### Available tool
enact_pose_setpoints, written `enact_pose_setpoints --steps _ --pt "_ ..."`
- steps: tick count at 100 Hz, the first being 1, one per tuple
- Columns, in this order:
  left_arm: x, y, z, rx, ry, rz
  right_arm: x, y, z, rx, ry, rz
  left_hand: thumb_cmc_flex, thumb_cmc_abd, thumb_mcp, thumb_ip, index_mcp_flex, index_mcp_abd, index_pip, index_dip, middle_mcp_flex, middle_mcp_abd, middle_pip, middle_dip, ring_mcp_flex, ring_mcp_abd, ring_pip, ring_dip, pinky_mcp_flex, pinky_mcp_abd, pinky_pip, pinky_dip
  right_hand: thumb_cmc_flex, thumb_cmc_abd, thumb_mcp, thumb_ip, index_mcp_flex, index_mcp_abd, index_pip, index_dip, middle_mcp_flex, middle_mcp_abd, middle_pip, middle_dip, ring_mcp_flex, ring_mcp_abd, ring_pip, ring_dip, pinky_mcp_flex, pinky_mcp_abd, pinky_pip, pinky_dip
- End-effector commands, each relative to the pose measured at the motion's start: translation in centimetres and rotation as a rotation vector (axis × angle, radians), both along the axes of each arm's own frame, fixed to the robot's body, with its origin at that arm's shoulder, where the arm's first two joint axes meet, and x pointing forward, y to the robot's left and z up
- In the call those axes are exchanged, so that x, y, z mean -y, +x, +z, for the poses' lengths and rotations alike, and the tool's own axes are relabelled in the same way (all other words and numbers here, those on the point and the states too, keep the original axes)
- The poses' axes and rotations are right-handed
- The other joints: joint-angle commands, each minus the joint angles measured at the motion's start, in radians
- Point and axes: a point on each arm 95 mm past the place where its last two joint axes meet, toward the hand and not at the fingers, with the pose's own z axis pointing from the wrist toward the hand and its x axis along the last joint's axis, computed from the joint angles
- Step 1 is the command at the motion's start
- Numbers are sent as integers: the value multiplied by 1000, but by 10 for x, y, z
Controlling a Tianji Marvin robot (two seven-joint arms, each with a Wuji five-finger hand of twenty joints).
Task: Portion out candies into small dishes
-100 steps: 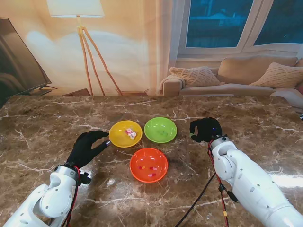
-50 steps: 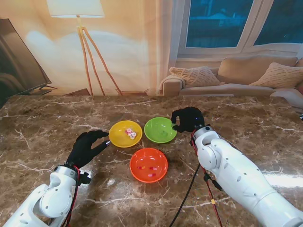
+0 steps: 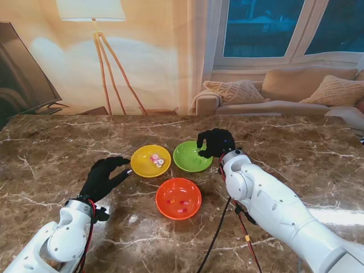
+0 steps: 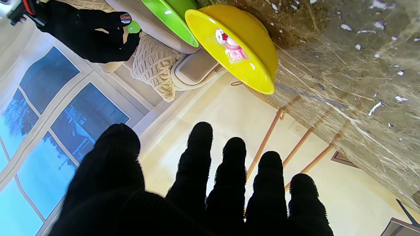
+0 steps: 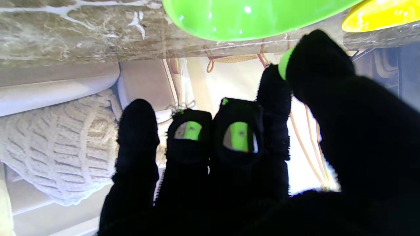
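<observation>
Three small dishes sit mid-table. The yellow dish (image 3: 138, 165) holds pink and white candies (image 3: 156, 160). Green candies show faintly inside the green dish (image 3: 189, 163). The orange dish (image 3: 164, 208), nearest to me, holds a few small candies (image 3: 181, 203). My right hand (image 3: 215, 142) hovers over the green dish's right rim, thumb and forefinger pinched on a green candy (image 5: 283, 64), which the left wrist view also shows as the green candy (image 4: 133, 27). My left hand (image 3: 103, 177) hovers open above the table just left of the yellow dish (image 4: 249, 68), fingers (image 4: 234, 164) spread.
The brown marble table (image 3: 296, 153) stretches wide on both sides. A floor lamp (image 3: 94, 17), a sofa with cushions (image 3: 250, 91) and windows stand beyond its far edge. A cable (image 3: 227, 227) hangs along my right arm.
My right hand swung left from the table right of the green dish to above that dish's right rim, staying pinched. The left hand and the dishes did not move.
</observation>
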Motion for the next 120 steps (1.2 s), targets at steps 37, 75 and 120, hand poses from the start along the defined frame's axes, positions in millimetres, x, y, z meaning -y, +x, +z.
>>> enact_pose_setpoints --steps 37,75,120 --pt "0 -2 -3 -6 -2 -1 6 -3 -6 -32 -22 -9 1 48 -24 -9 -7 -7 -5 17 10 13 -5 9 -8 -10 -17 6 -16 -18 -38 17 -125 30 72 137 -6 93 -357 187 -75 -27 -48 -28 -62 -28 -17 -2 -50 -4 -29 -12" --pt "2 -2 -2 -3 -3 -4 27 -29 9 -39 11 -28 2 46 -23 -9 -7 -7 -5 17 9 10 -7 6 -7 -10 -16 7 -14 -16 -31 20 -220 155 -21 155 -165 128 -476 274 -346 16 -509 -559 -241 -15 -510 -316 -153 -20 -249 -85" --pt "9 -3 1 8 -8 -23 60 -87 17 -62 88 -26 -2 42 -24 -9 -14 -7 -11 14 -21 -5 -34 -37 -5 -15 -17 5 -5 -18 18 39 -293 324 -259 195 -313 143 -593 286 -555 63 -854 -1018 -302 9 -1095 -712 -202 -60 -496 -281"
